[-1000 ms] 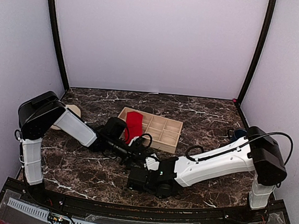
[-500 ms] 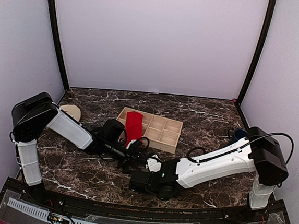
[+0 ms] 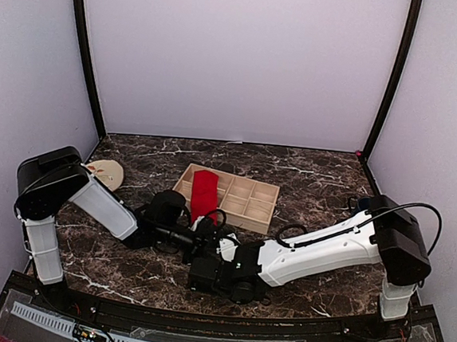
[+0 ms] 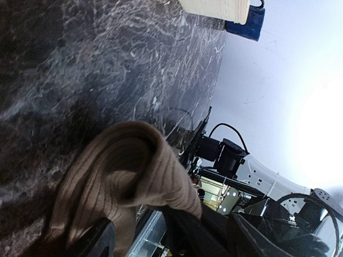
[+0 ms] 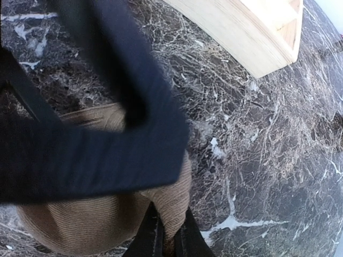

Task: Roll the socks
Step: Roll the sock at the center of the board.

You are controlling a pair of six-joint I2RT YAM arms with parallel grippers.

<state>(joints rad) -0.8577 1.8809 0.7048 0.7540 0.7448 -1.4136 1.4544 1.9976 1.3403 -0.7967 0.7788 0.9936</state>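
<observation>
Marble table (image 3: pixel 316 175) bears wooden tray (image 3: pixel 258 222) (compartmented), beige disc (image 3: pixel 106 174), tan sock (image 5: pixel 80 230).

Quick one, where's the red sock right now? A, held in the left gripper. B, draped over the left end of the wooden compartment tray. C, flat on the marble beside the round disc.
B: in the top view the red sock lies across the left end of the wooden tray.

Free tabletop (image 3: pixel 316 175) far right and back; wooden tray (image 3: pixel 249 205), left arm (image 3: pixel 105 204), right arm (image 3: pixel 326 243) crowding the centre.
</observation>
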